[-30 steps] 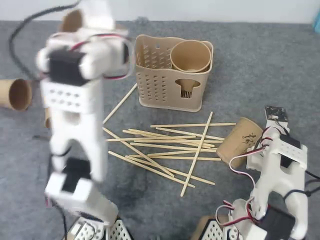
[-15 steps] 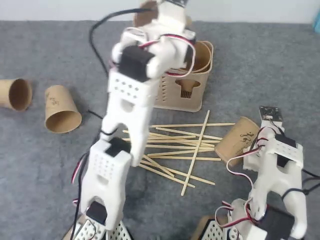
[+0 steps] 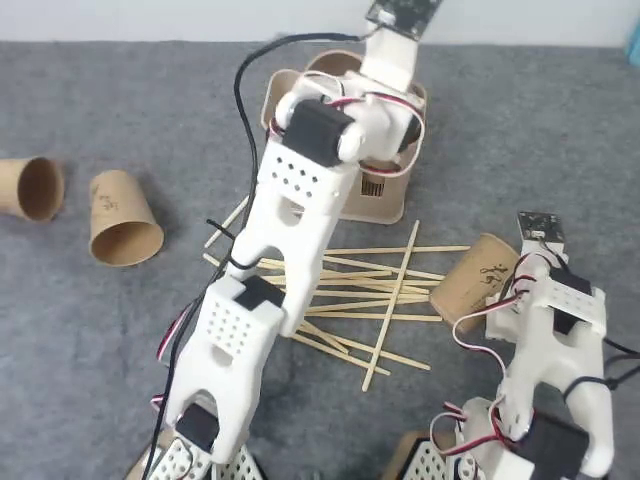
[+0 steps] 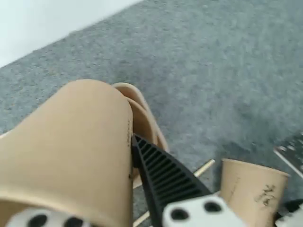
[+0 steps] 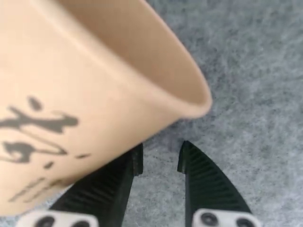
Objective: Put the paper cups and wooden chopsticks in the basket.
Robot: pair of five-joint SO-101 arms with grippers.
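- My left gripper (image 4: 129,150) is clamped on a paper cup (image 4: 71,151) and holds it just above the basket (image 3: 386,198), at the far side.
- My right gripper (image 5: 160,150) has its fingers a little apart with nothing between them. A lying cup (image 5: 94,80) is just beside them.
- The chopsticks (image 3: 370,282) lie scattered on the carpet (image 3: 560,130), on the near side of the basket.
- At the far left lie the leftmost cup (image 3: 28,187) and a second cup (image 3: 122,220).

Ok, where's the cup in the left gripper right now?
The cup, held in the left gripper, hangs over the far edge of the basket in the high view, at the back of the table beyond the scattered chopsticks.
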